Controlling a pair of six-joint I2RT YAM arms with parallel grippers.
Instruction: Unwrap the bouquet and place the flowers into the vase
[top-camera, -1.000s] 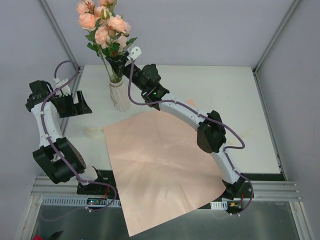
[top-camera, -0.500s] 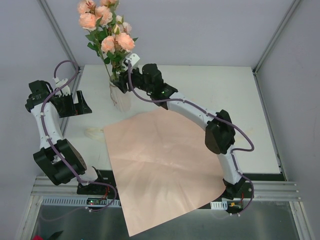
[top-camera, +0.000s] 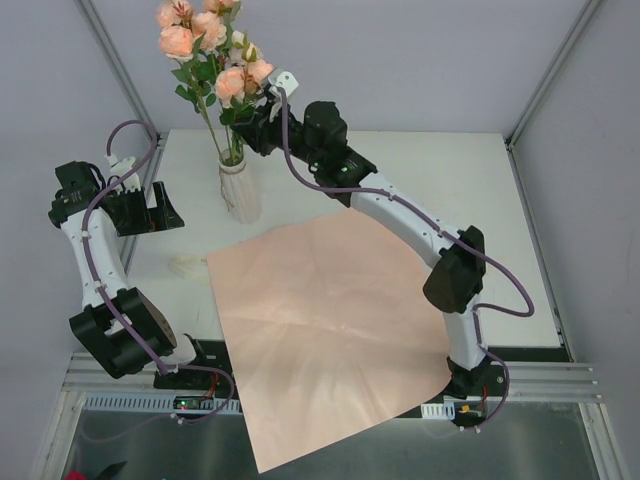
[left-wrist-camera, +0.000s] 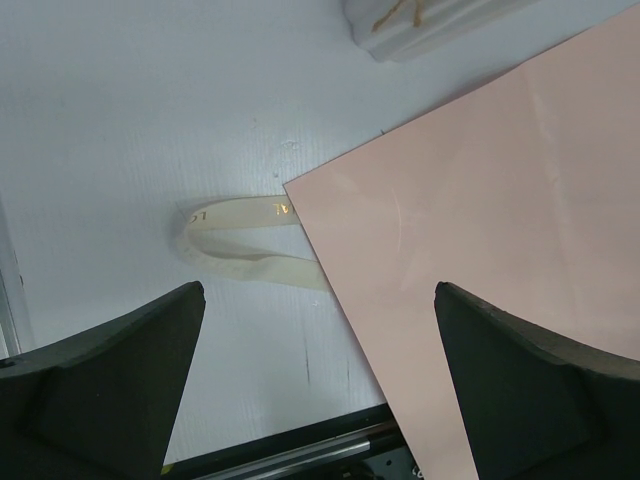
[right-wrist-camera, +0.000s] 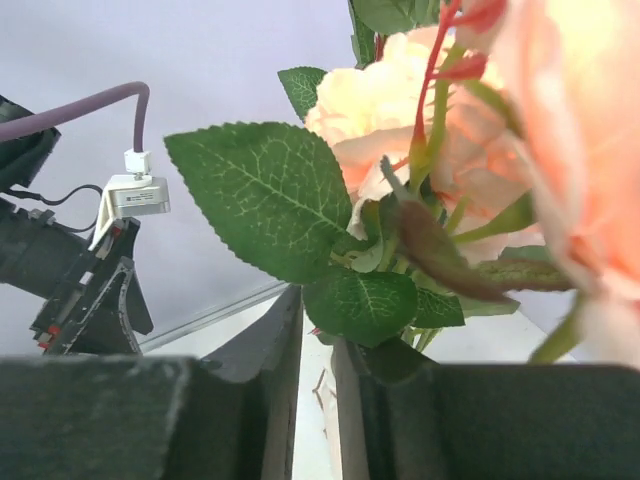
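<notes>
We see the flowers (top-camera: 215, 60) standing in the vase (top-camera: 241, 192) at the far left of the desk (top-camera: 420, 170); the right fingers (right-wrist-camera: 288, 350), a slit apart and gripping nothing, sit among the leaves; the left fingers (top-camera: 160, 212) gape wide above the ribbon (left-wrist-camera: 235, 262).

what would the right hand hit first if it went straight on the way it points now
The green leaves of the flowers, close ahead of the right hand; depth is unclear, but nothing else seems nearer.
</notes>
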